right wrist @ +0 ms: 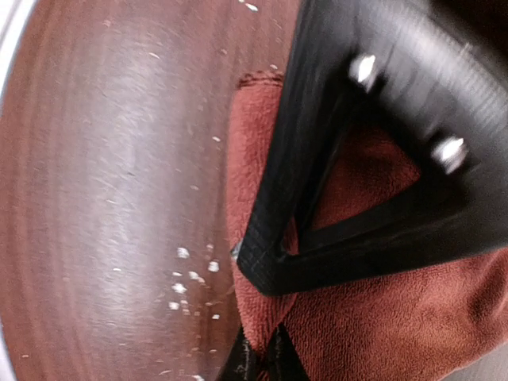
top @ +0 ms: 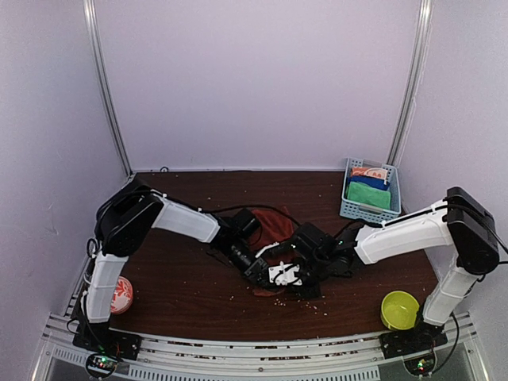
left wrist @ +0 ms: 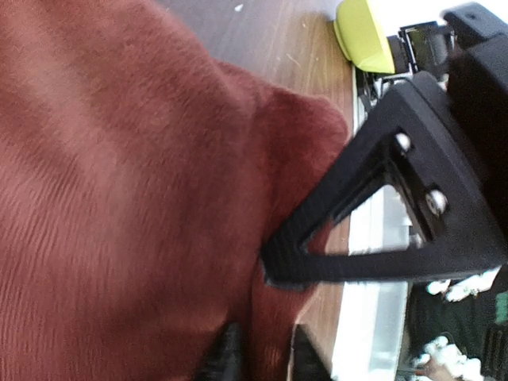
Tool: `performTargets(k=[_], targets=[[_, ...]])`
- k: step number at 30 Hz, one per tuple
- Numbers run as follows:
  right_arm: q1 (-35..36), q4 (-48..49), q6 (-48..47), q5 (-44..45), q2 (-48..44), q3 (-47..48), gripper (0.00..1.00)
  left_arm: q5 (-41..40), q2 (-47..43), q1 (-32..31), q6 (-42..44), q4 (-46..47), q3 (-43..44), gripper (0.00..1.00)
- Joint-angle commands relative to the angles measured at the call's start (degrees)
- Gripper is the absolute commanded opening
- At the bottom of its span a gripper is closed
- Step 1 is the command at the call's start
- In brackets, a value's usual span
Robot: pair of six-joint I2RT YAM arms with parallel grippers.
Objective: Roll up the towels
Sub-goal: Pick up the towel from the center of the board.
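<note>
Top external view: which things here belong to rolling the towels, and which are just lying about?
Belong to the job:
- rust-red towel, bunched at centre
- green towel, folded in the basket, probably still to be rolled
- blue-grey basket

Just lying about:
- yellow-green bowl
- red-and-white round container
- crumbs

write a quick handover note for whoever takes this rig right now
Left claw: down on the rust-red towel mid-table. Slightly open; opening or closing, cannot tell.
Right claw: on the same towel from the other side. Nearly shut, pinching it.
Green towel: in the blue basket, right rear. Rolled or not, cannot tell.
Done: the rust-red towel is bunched under both claws, not yet a tight roll.
Left: finish rolling it, then check the green towel.
</note>
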Motion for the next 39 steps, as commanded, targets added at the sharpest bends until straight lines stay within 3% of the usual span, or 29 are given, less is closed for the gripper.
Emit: performTargets(k=[1,4,14,20,29,32,39], targets=[[0.3,-10.1,-0.1,-7.8,0.4,4.1,0.00,-10.4,-10.8,1.7,1.4,-1.2,-7.3,0.32],[0.1,-16.6,1.0,-13.6,1.7,7.1,0.00,-14.7,-17.3,2.6,1.6,0.0,-13.0,0.39],[-9.0,-29.5,5.3,-29.5,16.2,19.8,0.00,-35.0,-38.6,4.2,3.0,7.6,-26.5,0.39],[-13.3,-33.2,8.1,-33.6,23.6,24.8,0.00,-42.8,-49.4,-1.0,11.0,13.0,-30.7,0.41],[-14.1,-37.6,9.4,-31.3,31.6,29.4,0.00,-55.1,-35.3,-17.1,28.5,2.1,-16.9,0.45],[-14.4,-37.4,9.9,-31.0,32.6,29.4,0.00,-56.4,-31.4,-18.2,32.1,1.4,-14.2,0.60],[-14.5,-37.9,9.8,-32.4,34.0,30.6,0.00,-56.4,-23.2,-20.7,36.6,-2.1,-8.4,0.48]])
